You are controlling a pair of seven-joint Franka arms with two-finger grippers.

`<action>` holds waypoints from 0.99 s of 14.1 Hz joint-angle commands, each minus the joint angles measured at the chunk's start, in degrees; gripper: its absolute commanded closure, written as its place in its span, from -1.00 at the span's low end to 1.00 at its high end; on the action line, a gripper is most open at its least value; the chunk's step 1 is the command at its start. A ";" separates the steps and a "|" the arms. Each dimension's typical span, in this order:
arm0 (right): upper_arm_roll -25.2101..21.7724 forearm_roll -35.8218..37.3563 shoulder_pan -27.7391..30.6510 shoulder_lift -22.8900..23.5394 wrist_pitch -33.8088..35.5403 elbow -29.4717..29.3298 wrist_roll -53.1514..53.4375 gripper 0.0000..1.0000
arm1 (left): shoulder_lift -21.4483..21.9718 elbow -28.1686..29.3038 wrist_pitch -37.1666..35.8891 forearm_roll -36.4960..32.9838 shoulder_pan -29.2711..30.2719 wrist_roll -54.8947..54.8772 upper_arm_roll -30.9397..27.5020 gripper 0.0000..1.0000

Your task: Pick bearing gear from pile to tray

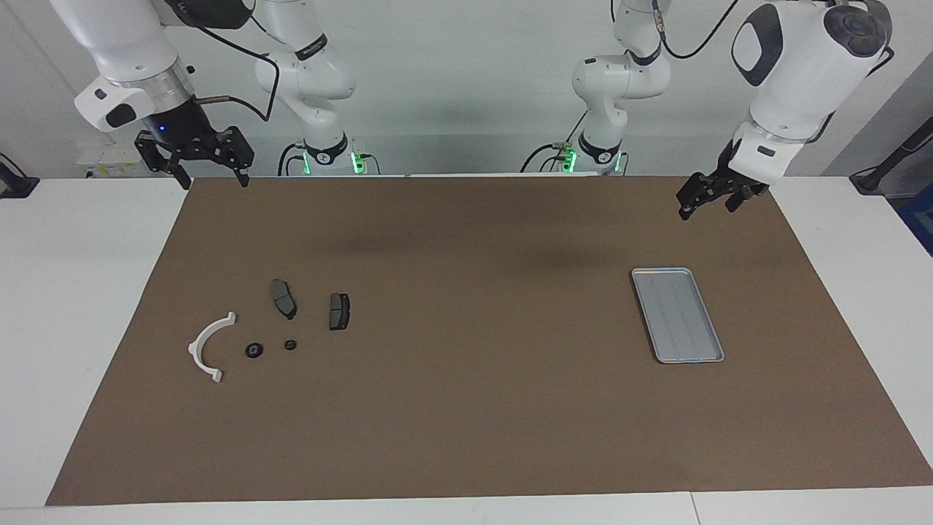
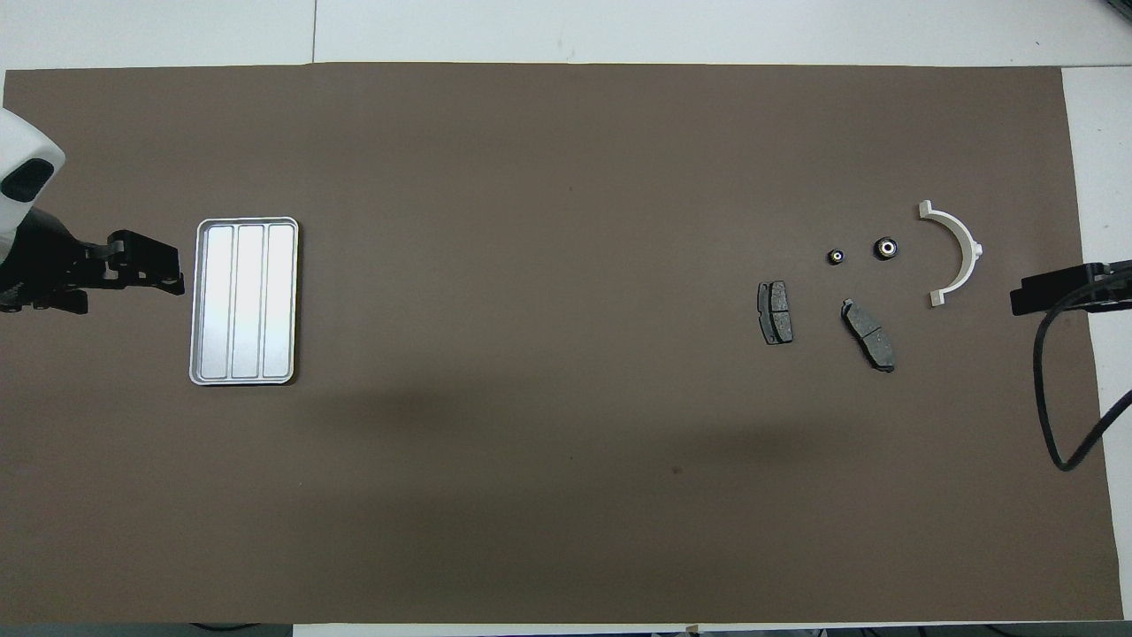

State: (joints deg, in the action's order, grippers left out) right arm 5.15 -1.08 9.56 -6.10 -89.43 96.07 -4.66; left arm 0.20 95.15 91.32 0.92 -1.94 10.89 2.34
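The mat (image 1: pixel 466 408) is plain dull brown, laid on a white table (image 1: pixel 80 292). The tray (image 1: pixel 678 315) is silver-grey, with three long pale panels marked off by thin darker lines in the overhead view. The bracket (image 1: pixel 206 347) is white. Both plates (image 1: pixel 339 311) are dark grey. The two rings (image 1: pixel 254 350) are black, each with a small pale spot at its centre. The arms (image 1: pixel 794 65) are white with black patches, and their grippers (image 1: pixel 711 198) are black.
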 commanded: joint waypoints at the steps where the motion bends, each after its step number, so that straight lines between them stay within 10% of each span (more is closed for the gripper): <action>1: 0.39 -1.03 2.57 -0.84 -2.22 3.76 -0.96 -1.00 | 0.33 -0.23 -0.01 -0.74 0.27 -0.25 0.20 -1.00; 14: 0.39 -0.15 0.99 19.45 -29.21 7.55 0.88 -1.00 | 0.42 -0.14 -0.01 -0.74 0.27 -0.34 0.20 -1.00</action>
State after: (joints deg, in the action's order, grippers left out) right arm 5.22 -1.09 10.95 11.62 -117.38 104.10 -4.42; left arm 0.20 95.15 91.32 0.92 -1.94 10.89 2.34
